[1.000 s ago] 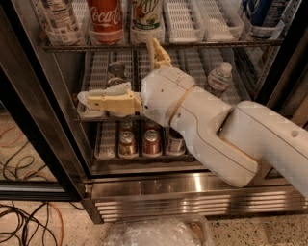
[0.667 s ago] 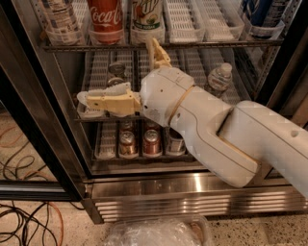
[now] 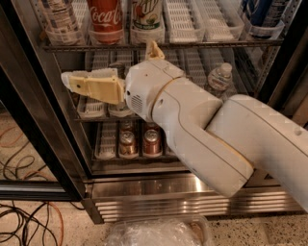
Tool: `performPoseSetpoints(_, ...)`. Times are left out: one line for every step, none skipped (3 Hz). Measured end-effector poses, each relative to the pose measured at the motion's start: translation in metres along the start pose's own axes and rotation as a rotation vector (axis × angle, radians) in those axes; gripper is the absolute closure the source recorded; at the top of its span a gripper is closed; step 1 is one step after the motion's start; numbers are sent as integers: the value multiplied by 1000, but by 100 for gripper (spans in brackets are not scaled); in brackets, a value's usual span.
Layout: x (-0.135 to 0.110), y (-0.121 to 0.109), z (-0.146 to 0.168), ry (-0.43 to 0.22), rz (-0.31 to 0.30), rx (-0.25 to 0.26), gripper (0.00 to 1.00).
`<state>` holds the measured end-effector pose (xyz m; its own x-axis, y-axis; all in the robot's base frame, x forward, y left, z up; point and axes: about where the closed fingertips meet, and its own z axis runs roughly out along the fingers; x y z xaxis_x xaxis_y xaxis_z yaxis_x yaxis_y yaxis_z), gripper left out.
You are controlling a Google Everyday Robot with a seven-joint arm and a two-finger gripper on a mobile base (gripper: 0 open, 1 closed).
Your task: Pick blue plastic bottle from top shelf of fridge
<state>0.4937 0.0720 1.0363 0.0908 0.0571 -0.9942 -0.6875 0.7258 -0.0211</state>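
Note:
The blue plastic bottle (image 3: 60, 17), clear and ribbed with a white label of fine bluish print, stands at the far left of the top shelf (image 3: 192, 44); its cap is cut off by the top edge of the view. It stands next to a red Coca-Cola bottle (image 3: 105, 17). My gripper (image 3: 91, 85), cream coloured, points left in front of the middle rack, below the top shelf and a little right of the bottle. It touches nothing that I can see. The fridge (image 3: 183, 192) stands open.
A green-and-white bottle (image 3: 147, 14) and dark blue-labelled bottles (image 3: 264, 12) share the top shelf. A small water bottle (image 3: 219, 79) stands on the middle rack, with cans (image 3: 139, 141) below. The black door frame (image 3: 33, 120) is at left, with cables (image 3: 24, 221) and a plastic bag (image 3: 159, 233) on the floor.
The gripper has risen and moved left, closer to the underside of the top shelf. The bottles have not moved.

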Motion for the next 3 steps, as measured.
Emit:
performPoseSetpoints(1,12,10,61,22,26,0)
performPoseSetpoints(1,17,12,59,10,15,0)
performPoseSetpoints(9,22,20,69,19,-10,0)
